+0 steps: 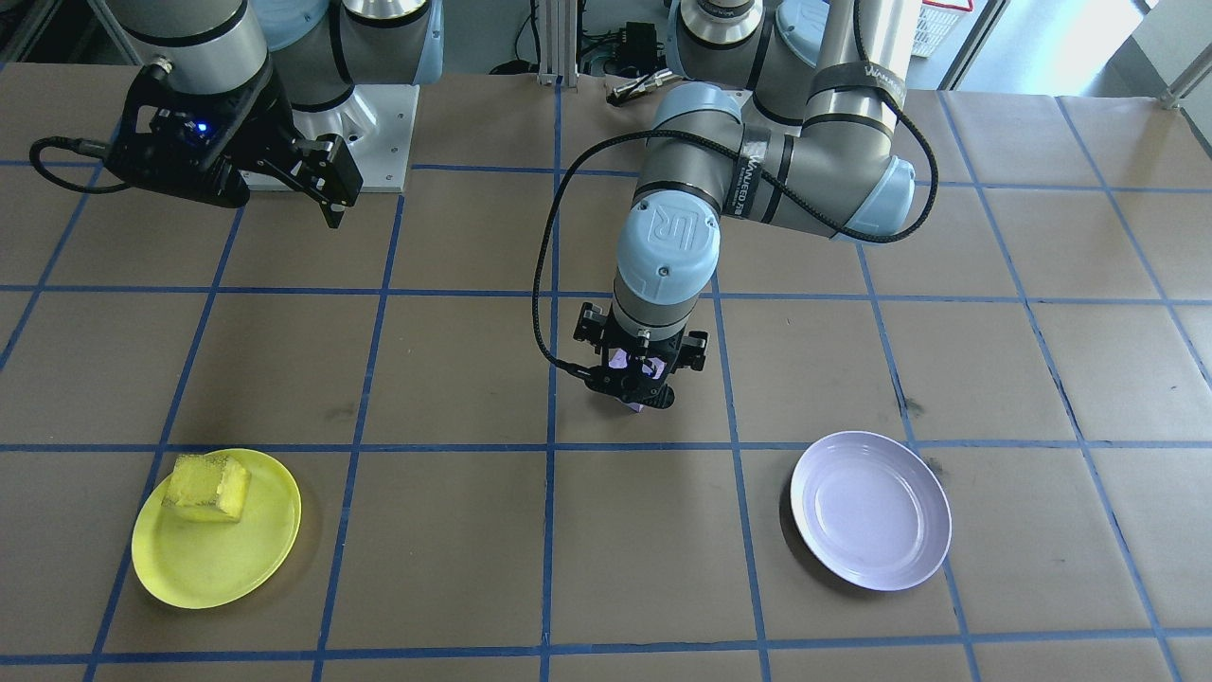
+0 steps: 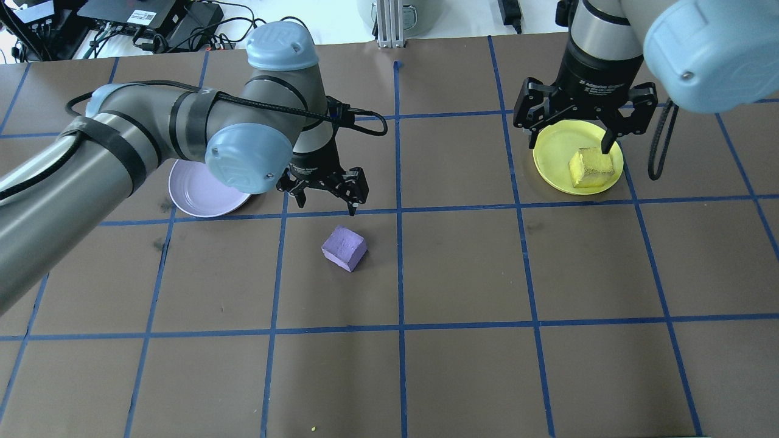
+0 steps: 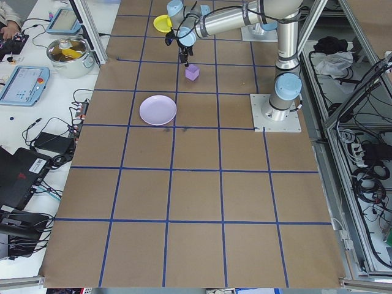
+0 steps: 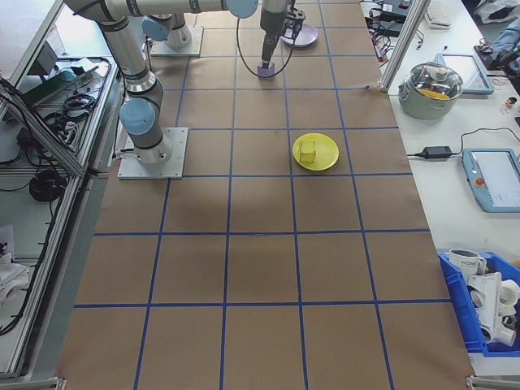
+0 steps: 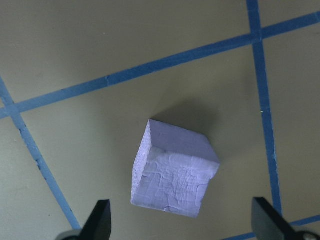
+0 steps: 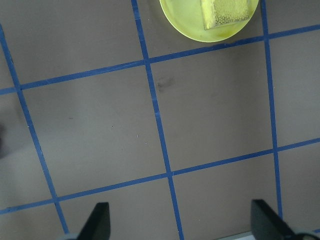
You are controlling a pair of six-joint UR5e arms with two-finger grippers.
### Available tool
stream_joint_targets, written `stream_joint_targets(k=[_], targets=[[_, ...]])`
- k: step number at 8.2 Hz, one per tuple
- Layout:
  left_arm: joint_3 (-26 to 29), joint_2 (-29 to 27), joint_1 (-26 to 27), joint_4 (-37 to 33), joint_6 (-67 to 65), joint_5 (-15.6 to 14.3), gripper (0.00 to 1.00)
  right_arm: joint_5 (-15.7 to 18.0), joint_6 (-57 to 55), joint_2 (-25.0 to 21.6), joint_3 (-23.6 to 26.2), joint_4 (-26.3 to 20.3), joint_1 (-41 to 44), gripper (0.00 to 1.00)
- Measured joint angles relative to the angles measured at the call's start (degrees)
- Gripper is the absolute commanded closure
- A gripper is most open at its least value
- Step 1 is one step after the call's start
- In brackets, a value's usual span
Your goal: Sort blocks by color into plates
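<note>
plates: yellow plate (image 2: 557, 159) on my right, lavender plate (image 2: 201, 196) on my left, well apart
blocks: yellow block (image 2: 589, 167) in yellow plate; purple block (image 2: 344, 247) on table (image 2: 462, 267), outside both
my left gripper (image 2: 328, 196): spread wide above purple block; no contact
my right gripper (image 2: 572, 128): spread, empty, raised

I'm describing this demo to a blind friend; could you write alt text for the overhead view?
The left gripper hangs open above a purple block on the brown gridded table, beside a lavender plate. At right, the open right gripper hovers back from a yellow plate holding a yellow block.
</note>
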State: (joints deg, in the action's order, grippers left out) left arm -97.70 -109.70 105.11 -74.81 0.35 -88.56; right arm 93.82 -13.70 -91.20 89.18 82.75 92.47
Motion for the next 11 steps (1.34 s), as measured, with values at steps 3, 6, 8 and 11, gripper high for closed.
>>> stream_joint_targets(k=[3,6,8,11], targets=[[-4.1,-1.7,0.7,4.8,0.7,-0.2,0.00,-1.8,3.0,-1.8,0.2,1.6,0.1,0.00],[-4.9,-2.7,1.0,5.8,2.3,0.0,0.00,-3.8,9.8,-3.4,0.6,2.0,0.1,0.00],[-5.1,-3.3,2.5,5.8,2.9,-0.3,0.28,-4.0,12.2,-3.8,0.7,1.9,0.2,0.00],[-4.8,-4.7,3.4,5.9,4.1,-0.5,1.00,-4.1,12.9,-3.8,0.7,1.8,0.2,0.00]])
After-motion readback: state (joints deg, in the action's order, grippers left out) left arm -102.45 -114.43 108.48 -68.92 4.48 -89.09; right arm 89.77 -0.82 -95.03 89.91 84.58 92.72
